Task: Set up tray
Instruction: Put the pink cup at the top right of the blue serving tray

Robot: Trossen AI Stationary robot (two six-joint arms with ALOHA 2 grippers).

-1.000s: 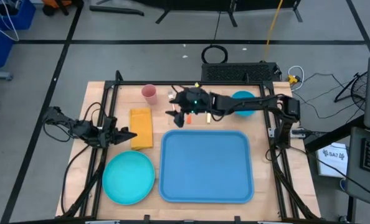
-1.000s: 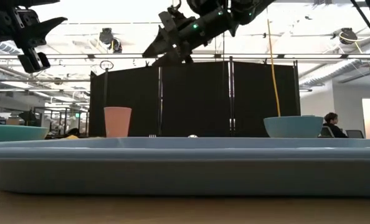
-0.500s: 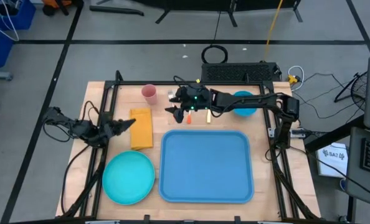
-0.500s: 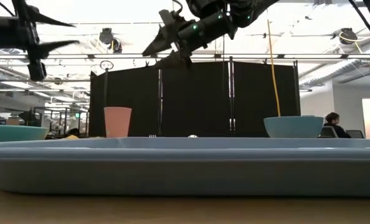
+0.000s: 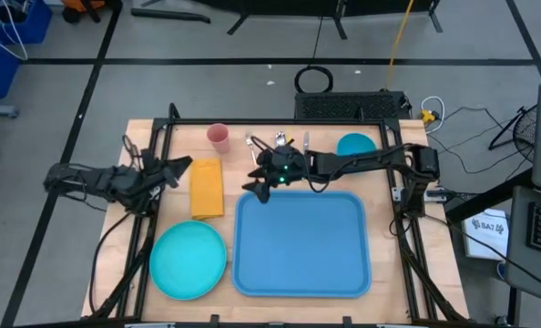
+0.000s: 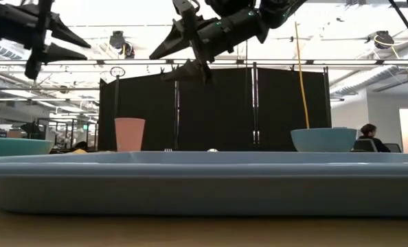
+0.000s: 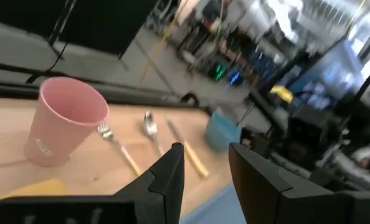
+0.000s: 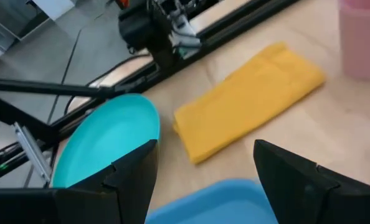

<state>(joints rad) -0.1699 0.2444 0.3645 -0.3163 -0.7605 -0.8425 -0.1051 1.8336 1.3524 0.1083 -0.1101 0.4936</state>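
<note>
Blue tray (image 5: pixel 301 244) empty. My right pincer (image 5: pixel 255 189), fingers apart, has drifted from cutlery toward tray's far corner; left pincer (image 5: pixel 181 165), part-open, has moved level to left of yellow napkin (image 5: pixel 207 188). Nothing picked.

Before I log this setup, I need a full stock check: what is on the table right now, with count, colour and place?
tray: 1, blue, front centre of the table, nothing on it
plate: 1, teal, left of the tray
napkin: 1, yellow, folded, behind the plate
cup: 1, pink, upright, back left
bowl: 1, teal, back right
cutlery: fork, spoon and knife, between cup and bowl
left gripper: 1, dark, in the air left of the napkin, open, holds nothing
right gripper: 1, dark, in the air above the tray's back left corner, open, holds nothing
</note>
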